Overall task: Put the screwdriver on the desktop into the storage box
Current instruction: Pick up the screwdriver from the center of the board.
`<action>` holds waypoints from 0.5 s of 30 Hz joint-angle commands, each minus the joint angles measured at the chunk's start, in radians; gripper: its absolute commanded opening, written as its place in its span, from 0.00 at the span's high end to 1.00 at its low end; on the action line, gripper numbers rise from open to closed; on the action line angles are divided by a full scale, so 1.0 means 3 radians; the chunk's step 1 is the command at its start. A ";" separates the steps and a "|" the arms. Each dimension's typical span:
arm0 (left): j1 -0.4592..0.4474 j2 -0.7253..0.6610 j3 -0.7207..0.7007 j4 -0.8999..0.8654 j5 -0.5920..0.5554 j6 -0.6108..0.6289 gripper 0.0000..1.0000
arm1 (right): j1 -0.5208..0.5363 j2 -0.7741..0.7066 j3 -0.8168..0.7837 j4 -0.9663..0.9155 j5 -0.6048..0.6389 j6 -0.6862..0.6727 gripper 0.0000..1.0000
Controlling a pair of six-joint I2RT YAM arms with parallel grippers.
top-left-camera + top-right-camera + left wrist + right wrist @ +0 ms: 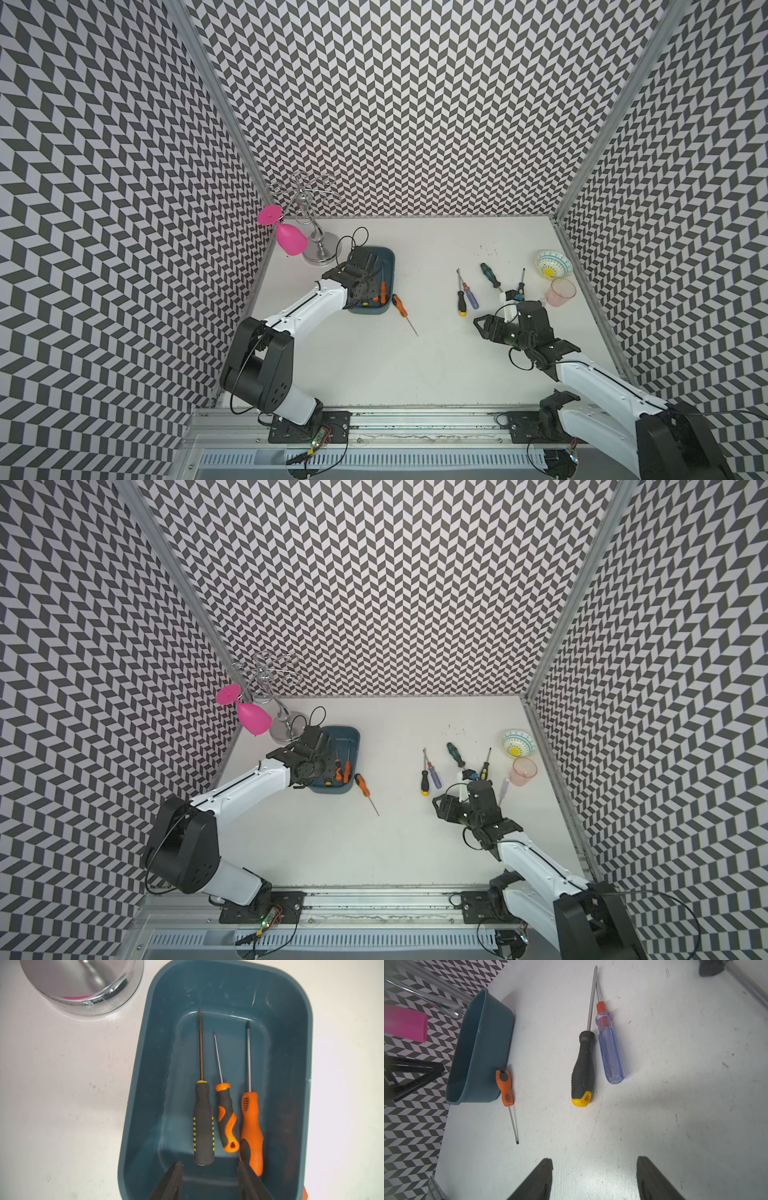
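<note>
The teal storage box [386, 259] [351, 735] sits at the left of the white desktop [415, 365]. In the left wrist view it holds three screwdrivers: black-and-yellow [203, 1122], orange-and-grey [226, 1118], orange [251, 1122]. My left gripper [211, 1167] [365, 270] hovers over the box, open and holding nothing. An orange-and-black screwdriver [400, 305] [505, 1086] lies beside the box. Further right lie a black-and-yellow one [461, 301] [583, 1068], a blue one [471, 296] [610, 1047] and a green one [489, 275]. My right gripper [484, 326] [595, 1162] stands open and empty above the desktop.
A chrome rack [322, 249] with a hanging pink glass [291, 239] stands just left of the box. A patterned bowl [554, 264] and a pink cup [561, 292] sit at the far right. One more screwdriver [520, 286] lies near them. Patterned walls close three sides.
</note>
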 commanded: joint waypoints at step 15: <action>-0.0238 -0.0452 -0.0232 0.0186 0.0226 -0.0090 0.52 | -0.0021 0.0047 0.0027 0.0097 -0.0089 -0.0093 0.33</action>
